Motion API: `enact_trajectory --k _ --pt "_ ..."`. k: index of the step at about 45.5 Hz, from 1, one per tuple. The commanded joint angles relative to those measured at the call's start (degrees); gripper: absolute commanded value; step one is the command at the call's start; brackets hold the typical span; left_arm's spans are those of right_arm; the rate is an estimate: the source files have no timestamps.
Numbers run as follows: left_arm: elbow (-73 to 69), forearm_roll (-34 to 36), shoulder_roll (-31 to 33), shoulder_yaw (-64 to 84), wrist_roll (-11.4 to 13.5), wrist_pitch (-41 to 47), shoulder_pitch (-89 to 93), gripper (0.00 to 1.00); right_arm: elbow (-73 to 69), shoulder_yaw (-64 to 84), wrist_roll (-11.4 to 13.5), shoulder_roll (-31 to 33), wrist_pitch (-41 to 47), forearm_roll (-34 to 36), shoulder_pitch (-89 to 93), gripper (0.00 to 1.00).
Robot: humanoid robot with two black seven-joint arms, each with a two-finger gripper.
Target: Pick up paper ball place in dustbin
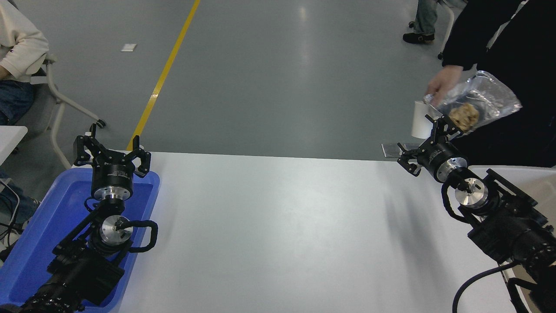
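Two grippers, both spread apart, empty: left gripper (111, 152) over one blue tray (39, 226), right gripper (423, 141) at table (269, 226) far edge. One person's hand (443, 84) holds a clear bag (478, 102); paper ball visible inside it, dustbin partly visible.

The tan, wrinkled paper ball (464, 116) sits in a clear bag (488, 93) above the table's (278, 226) far right corner; the cream dustbin (527, 169) shows partly below.

occlusion log | dustbin (527, 176): mostly hidden behind right arm, cut by right edge | blue tray (39, 234): cut at left edge | clear bag (478, 102) contents: visible
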State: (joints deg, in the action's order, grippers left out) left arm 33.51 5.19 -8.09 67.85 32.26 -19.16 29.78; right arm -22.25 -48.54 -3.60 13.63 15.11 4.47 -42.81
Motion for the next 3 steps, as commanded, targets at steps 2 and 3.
enact_trajectory --k 2,3 --pt "0.0 0.0 0.0 0.0 0.0 0.0 -0.1 0.99 -0.2 -0.1 0.0 -0.1 0.5 0.5 0.1 1.00" --pt "0.0 0.0 0.0 0.0 0.0 0.0 0.0 0.99 -0.1 0.1 0.0 -0.1 0.6 0.5 0.1 1.00"
